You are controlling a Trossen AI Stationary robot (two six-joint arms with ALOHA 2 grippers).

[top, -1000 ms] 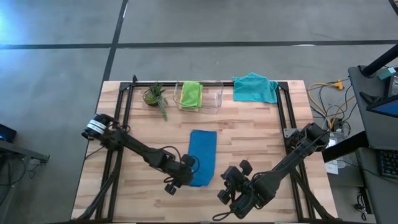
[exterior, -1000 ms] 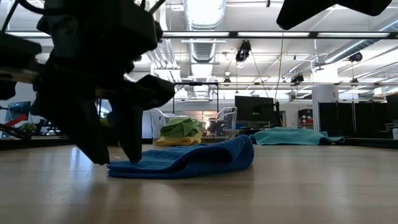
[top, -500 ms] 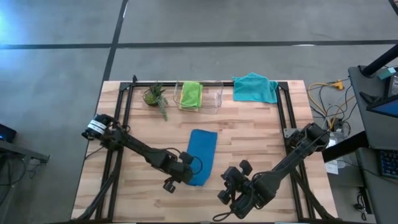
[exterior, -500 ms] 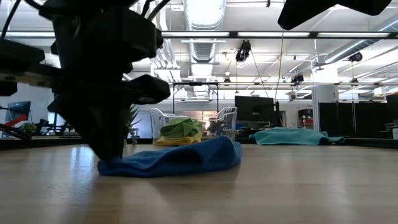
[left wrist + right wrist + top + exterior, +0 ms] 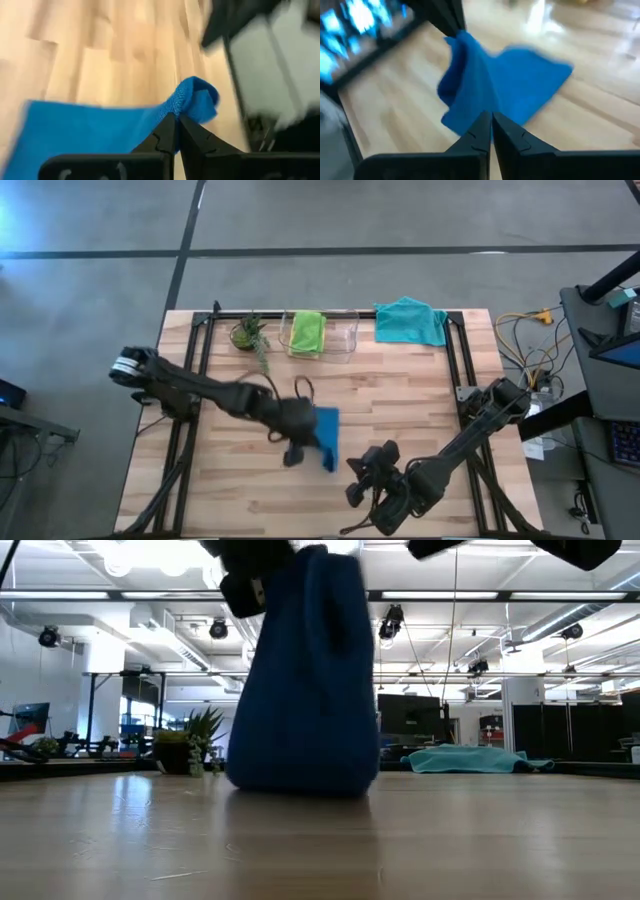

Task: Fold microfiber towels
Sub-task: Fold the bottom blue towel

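Note:
The dark blue towel (image 5: 327,438) hangs at mid table from my left gripper (image 5: 306,430), which is shut on it. In the low view the dark blue towel (image 5: 305,680) drops as a bunched column to the wood. My right gripper (image 5: 366,480) hovers shut just nearer the table's front edge, its fingers pointing at the dark blue towel (image 5: 510,85) without touching it. A lime green towel (image 5: 307,332) lies in the clear bin (image 5: 342,338), and a teal towel (image 5: 410,320) lies crumpled at the far right. My left gripper pinches a bunched edge of the dark blue towel (image 5: 181,101) between its two fingers. The fingers come at it from above. The towel hangs slack below them, and its lower end (image 5: 300,783) rests on the table.
A small potted plant (image 5: 250,333) stands at the far edge, left of the bin. A black frame rail (image 5: 455,360) runs along the table's right side. Bare wood (image 5: 400,400) lies between the blue towel and the teal one.
My left gripper has shut on the near end of the blue towel, then risen and gone toward the far edge with it. The towel, which lay flat as a long strip, now hangs bunched below the gripper with only its lower end on the wood.

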